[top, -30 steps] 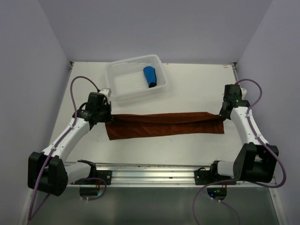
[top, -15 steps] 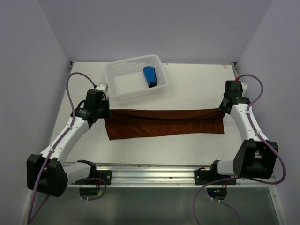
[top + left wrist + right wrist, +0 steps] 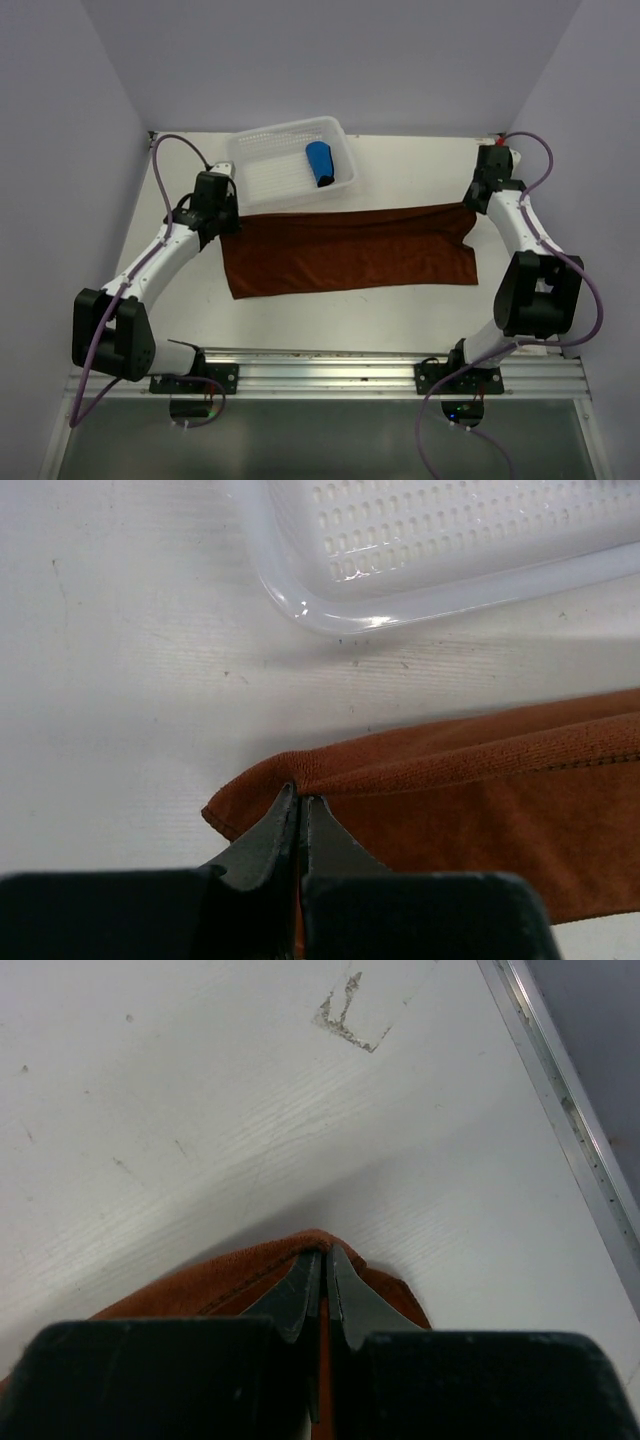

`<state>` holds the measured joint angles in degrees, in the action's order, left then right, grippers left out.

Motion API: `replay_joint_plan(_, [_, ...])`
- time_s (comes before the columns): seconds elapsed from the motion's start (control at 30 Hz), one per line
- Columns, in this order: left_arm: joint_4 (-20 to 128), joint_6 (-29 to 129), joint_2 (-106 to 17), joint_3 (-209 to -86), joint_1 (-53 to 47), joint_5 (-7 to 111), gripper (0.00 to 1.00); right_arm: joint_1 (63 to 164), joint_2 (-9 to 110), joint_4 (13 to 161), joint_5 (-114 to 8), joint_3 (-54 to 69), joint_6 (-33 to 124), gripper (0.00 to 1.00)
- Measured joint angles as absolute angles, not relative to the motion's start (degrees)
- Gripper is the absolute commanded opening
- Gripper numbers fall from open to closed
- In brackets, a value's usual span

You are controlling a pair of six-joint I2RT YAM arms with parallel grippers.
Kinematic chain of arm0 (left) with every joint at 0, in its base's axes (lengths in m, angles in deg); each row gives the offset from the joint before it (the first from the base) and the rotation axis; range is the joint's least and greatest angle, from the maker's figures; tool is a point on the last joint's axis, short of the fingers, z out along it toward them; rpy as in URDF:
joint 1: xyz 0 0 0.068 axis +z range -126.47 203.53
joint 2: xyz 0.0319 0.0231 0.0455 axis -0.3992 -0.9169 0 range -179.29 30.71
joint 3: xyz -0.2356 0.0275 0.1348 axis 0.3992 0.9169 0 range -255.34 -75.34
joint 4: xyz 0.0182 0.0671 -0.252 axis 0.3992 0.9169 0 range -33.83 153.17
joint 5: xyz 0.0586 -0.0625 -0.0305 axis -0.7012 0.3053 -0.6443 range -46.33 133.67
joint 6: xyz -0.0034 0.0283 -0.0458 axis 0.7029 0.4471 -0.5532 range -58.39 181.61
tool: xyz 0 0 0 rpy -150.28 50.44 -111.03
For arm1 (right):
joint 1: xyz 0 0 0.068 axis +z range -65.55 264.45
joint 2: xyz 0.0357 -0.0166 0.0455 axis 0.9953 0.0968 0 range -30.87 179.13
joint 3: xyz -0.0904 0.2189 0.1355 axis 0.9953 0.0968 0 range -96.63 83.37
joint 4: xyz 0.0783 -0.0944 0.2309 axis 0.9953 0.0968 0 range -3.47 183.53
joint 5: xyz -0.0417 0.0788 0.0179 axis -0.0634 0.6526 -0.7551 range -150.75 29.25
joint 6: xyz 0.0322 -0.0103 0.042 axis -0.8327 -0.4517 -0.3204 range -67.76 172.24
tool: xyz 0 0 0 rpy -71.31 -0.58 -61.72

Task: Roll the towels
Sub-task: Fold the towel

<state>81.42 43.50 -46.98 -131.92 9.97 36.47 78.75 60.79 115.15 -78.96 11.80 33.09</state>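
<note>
The rust-brown towel lies spread across the middle of the white worktop, a long strip running left to right, and the 2 arms have it by its 2 far corners. The left pincer is clenched on the far left corner: in its wrist view the black tips meet with the cloth's hem pinched between them, and the rest of the towel runs off to the right. The right pincer is clamped the same way on the far right corner, where the cloth bunches into a small peak around the tips. The towel's near edge rests flat on the worktop, and its near corners lie free. Just beyond the towel's far edge on the left sits the white mesh basket; a narrow band of bare worktop shows between its rounded rim and the cloth, so they are near but apart. The blue towel lies rolled inside the basket, towards its right side. On the right, the towel's corner is near the metal strip that borders the worktop, with a wall just beyond it, so there is little room that way. The left arm is likewise close to the left wall. More room lies behind the right half of the towel, and in the band between its near edge and the aluminium rail that carries the arm bases.
</note>
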Motion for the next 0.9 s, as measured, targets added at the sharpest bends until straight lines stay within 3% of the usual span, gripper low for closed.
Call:
replay_joint_plan(0.6, [81.1,44.9,-48.2,-132.2,10.0,38.4,0.0,78.8,61.8,114.0,-78.3,9.6,38.0,0.02])
replay_joint_plan(0.9, [82.2,44.9,-46.5,-130.4,10.0,38.9,0.0,78.7,56.5,111.3,-79.2,19.5,41.4,0.05])
